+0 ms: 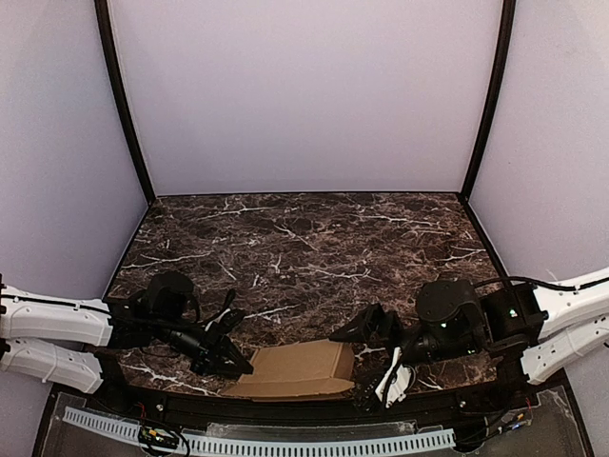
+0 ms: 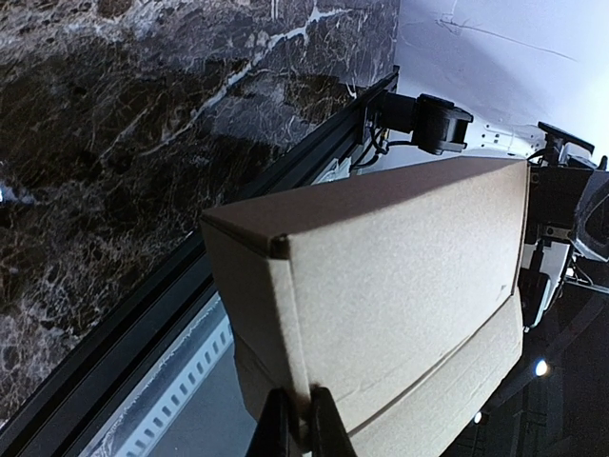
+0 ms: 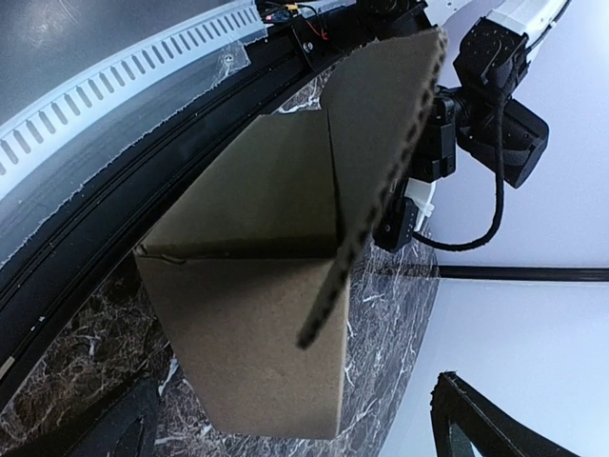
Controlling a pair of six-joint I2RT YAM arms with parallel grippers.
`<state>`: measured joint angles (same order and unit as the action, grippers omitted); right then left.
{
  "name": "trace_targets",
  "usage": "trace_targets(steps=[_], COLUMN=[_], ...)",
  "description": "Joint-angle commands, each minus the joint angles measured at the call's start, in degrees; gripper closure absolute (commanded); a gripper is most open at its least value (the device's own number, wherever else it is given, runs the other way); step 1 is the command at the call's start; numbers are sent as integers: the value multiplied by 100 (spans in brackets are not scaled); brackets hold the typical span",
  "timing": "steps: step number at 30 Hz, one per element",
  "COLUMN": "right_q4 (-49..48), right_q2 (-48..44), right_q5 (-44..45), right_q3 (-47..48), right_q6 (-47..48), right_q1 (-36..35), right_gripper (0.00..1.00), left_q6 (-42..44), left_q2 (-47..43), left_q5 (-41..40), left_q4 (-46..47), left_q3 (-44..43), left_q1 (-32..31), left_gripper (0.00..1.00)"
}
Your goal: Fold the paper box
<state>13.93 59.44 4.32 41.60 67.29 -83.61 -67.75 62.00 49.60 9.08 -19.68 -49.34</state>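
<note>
cardboard paper box (image 1: 300, 371); left end effector (image 2: 303, 419) clamped on it, clear from wrist; right end effector (image 3: 285, 419) apart

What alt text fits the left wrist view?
A tan paper box fills the frame's centre, its lower edge pinched by the shut left end effector at the bottom. The dark marbled table lies upper left, its black edge rail running diagonally; part of the right arm shows behind the box, upper right.
</note>
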Motion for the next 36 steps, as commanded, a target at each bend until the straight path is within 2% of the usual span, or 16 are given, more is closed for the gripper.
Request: trace_targets(steps=[1,6,11,14,22,25,27,28,31,35,36], right_q4=[-424,-701,-846,-853,-787,-802,-826,-863,-1020,-1510,-1663], right_q2=[132,327,539,584,534,508,474,450,308,17,-44], right_q5=[-52,-51,-49,-38,85,153,201,225,340,579,624], right_q3=[-111,-148,-137,-109,-81,-87,-118,-151,-321,-719,-809], right_q6=[14,-101,-217,-272,-418,-534,-631,-695,-994,-1469,-1618], right_q1=[-242,-346,-363,-379,-401,-414,-419,-418,-421,-418,-404], right_gripper=[1,3,13,22,60,72,77,78,79,80,80], left_q6=[212,237,275,298,322,305,283,287,417,1064,1348], left_q2=[-157,-170,-198,-213,-185,-157,-163,-208,-383,-756,-866], left_q5=[104,121,152,161,164,171,146,120,-225,-911,-1028], left_q4=[-344,-358,-399,-429,-423,-385,-340,-327,-485,-1516,-1864], left_q3=[-139,-140,-165,-184,-186,-194,-220,-238,-438,-972,-1195], left_q1=[26,21,21,23,21,26,22,21,73,490,576], left_gripper=[99,99,99,99,99,99,91,80,62,40,39])
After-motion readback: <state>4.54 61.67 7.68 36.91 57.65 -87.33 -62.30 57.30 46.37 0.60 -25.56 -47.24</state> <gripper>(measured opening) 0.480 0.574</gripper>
